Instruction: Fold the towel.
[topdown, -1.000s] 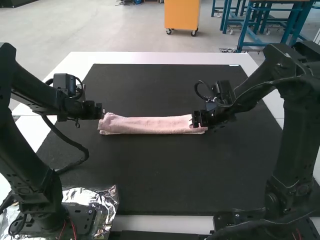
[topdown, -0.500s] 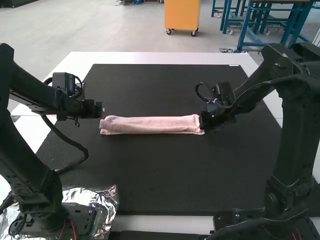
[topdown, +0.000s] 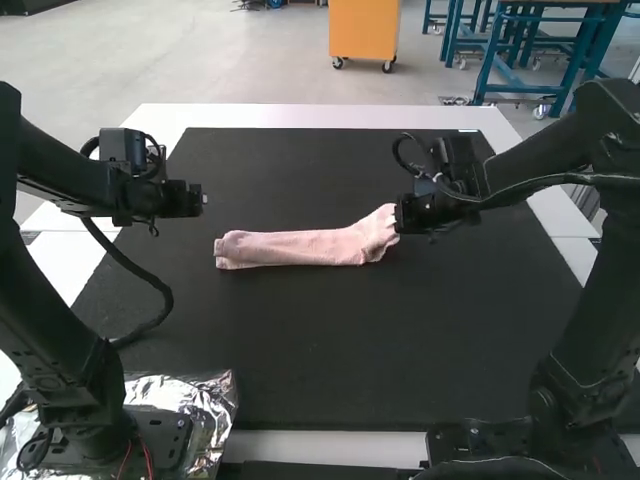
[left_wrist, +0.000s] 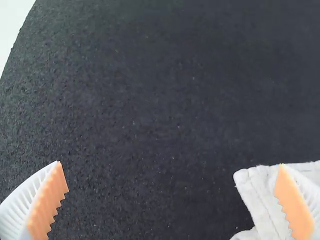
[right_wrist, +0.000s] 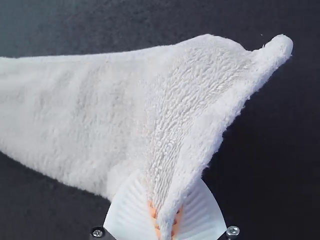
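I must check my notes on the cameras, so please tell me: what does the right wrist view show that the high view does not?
Right wrist view: orange pads of the right pincer, closed on the towel.
High view: the left arm, foil by its base, the towel's free end.
Both: the towel's held end, the dark mat.

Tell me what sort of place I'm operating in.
Probably a robotics lab or test station: a left arm and a right arm stand at a white table bearing a black mat and a pink towel.
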